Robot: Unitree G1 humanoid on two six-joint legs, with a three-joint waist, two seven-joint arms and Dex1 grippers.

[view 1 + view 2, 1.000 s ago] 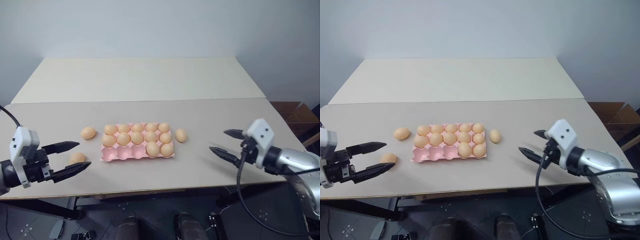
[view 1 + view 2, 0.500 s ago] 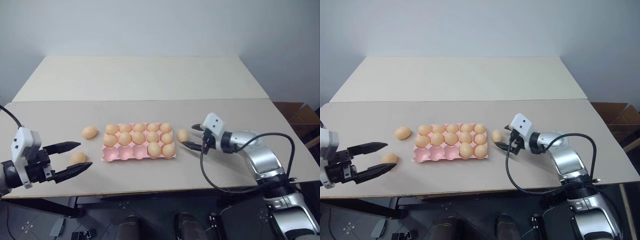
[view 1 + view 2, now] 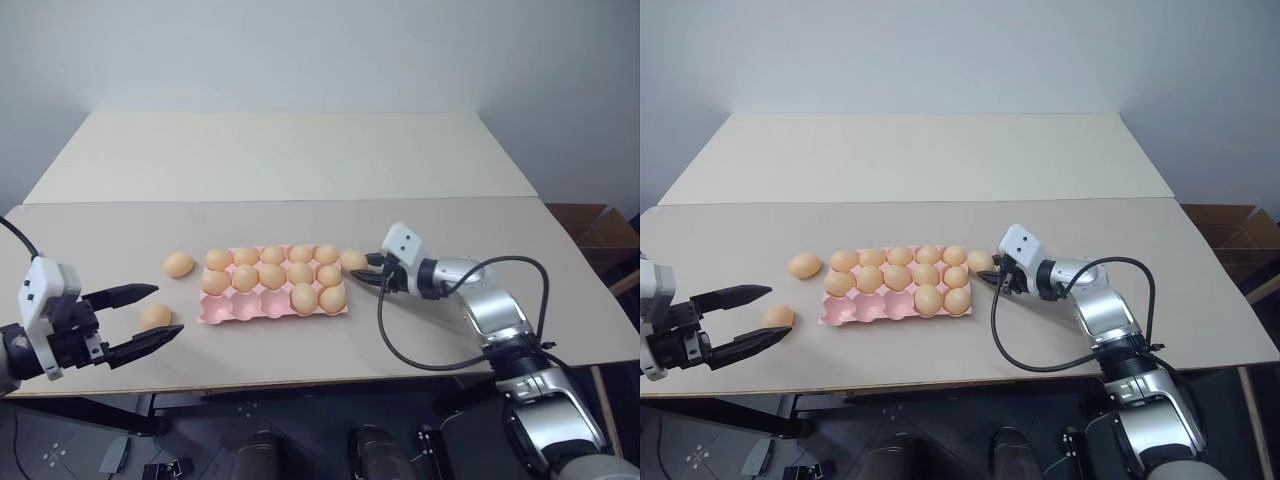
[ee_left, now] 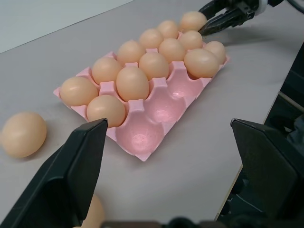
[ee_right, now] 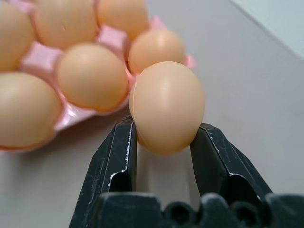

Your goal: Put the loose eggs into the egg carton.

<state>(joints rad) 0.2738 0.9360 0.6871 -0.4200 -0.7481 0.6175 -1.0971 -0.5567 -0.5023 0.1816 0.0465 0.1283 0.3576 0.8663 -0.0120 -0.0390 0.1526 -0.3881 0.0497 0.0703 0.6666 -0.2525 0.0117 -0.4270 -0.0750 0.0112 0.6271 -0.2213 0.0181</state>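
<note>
At the right end of the egg carton (image 3: 273, 285), the right gripper (image 3: 368, 273) is closed on a loose egg (image 3: 352, 260); the right wrist view shows its two black fingers (image 5: 116, 156) pressing the egg's (image 5: 166, 106) sides, with the egg just beside the carton's corner. The egg sits at tabletop level; whether it still rests on the surface cannot be told.

The carton, a pink moulded tray of three rows of five cups, lies on the beige table (image 3: 300, 170). Its far row holds five eggs and its middle row five. In the near row, the two cups nearest the right gripper hold eggs and the other three cups (image 4: 156, 107) stand bare: twelve eggs seated.

To the carton's left, two further loose eggs lie on the table: one (image 3: 178, 264) just beside the far-left corner, another (image 3: 154, 316) nearer the table's front edge. The left gripper (image 3: 145, 318) hangs at the front left, its fingers (image 3: 128, 293) spread wide, holding nothing, with the nearer egg close to its tips.

Compared with one second ago, the right arm has reached in from the table's right side to the egg, its jaws have gone from wide apart to clamped, and the egg now lies closer to the carton's corner. The left gripper and the carton's contents are unchanged.
</note>
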